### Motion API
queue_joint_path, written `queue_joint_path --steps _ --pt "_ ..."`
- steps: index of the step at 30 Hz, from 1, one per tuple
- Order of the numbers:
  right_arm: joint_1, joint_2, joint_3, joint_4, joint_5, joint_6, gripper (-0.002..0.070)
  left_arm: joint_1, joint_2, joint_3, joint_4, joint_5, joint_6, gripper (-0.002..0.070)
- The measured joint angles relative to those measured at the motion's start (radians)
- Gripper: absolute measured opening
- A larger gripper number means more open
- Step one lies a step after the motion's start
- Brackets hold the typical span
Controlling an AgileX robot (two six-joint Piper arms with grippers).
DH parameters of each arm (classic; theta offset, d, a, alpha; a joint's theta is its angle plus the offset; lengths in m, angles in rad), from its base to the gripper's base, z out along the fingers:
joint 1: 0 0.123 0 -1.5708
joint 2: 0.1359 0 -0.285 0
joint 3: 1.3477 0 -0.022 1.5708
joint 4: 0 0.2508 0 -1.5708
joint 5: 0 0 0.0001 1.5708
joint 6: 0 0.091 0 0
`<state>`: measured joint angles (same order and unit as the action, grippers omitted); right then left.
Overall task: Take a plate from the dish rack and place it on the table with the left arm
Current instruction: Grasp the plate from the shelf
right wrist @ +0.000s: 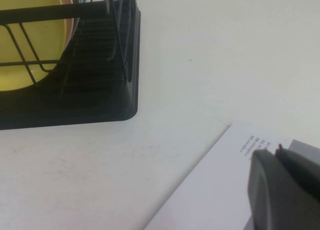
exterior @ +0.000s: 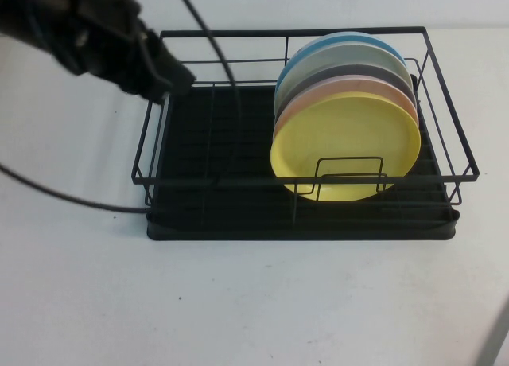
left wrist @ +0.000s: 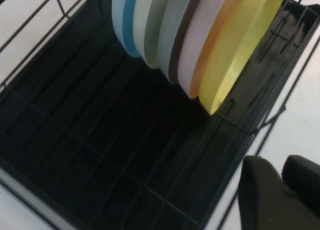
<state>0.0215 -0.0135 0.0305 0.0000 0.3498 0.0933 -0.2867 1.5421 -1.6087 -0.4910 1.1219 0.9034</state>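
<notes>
The yellow plate (exterior: 346, 147) stands on edge at the front of a row of plates in the right half of the black wire dish rack (exterior: 207, 167). It also shows in the left wrist view (left wrist: 245, 45) and the right wrist view (right wrist: 25, 40). My left gripper (exterior: 179, 73) hovers over the rack's back left corner, well to the left of the plates, shut and empty. In its wrist view the left gripper (left wrist: 280, 165) shows against the white table beside the rack's edge. My right gripper (right wrist: 275, 150) is shut, empty and out of the high view.
Behind the yellow plate stand a pink plate (exterior: 350, 89), a grey one, a pale one and a blue plate (exterior: 334, 44). White table (exterior: 238, 302) lies in front of the rack. A white printed sheet (right wrist: 215, 190) lies under the right gripper. A black cable (exterior: 56, 192) trails left of the rack.
</notes>
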Motion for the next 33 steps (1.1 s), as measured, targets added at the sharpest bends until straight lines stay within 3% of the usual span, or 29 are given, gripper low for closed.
queue_joint_path --steps 2,6,9,14,33 --pt "0.000 0.000 0.000 0.000 0.000 0.000 -0.0020 -0.050 0.101 -0.089 0.028 0.004 0.016 0.0117" --pt "0.000 0.000 0.000 0.000 0.000 0.000 -0.0020 -0.136 0.270 -0.264 0.055 0.007 0.061 0.0347" --pt "0.000 0.000 0.000 0.000 0.000 0.000 -0.0021 -0.189 0.362 -0.349 0.054 -0.004 0.086 0.0429" --pt "0.000 0.000 0.000 0.000 0.000 0.000 -0.0020 -0.242 0.434 -0.392 0.054 -0.042 0.126 0.0459" --pt "0.000 0.000 0.000 0.000 0.000 0.000 -0.0021 -0.311 0.529 -0.402 0.008 -0.153 0.257 0.0463"
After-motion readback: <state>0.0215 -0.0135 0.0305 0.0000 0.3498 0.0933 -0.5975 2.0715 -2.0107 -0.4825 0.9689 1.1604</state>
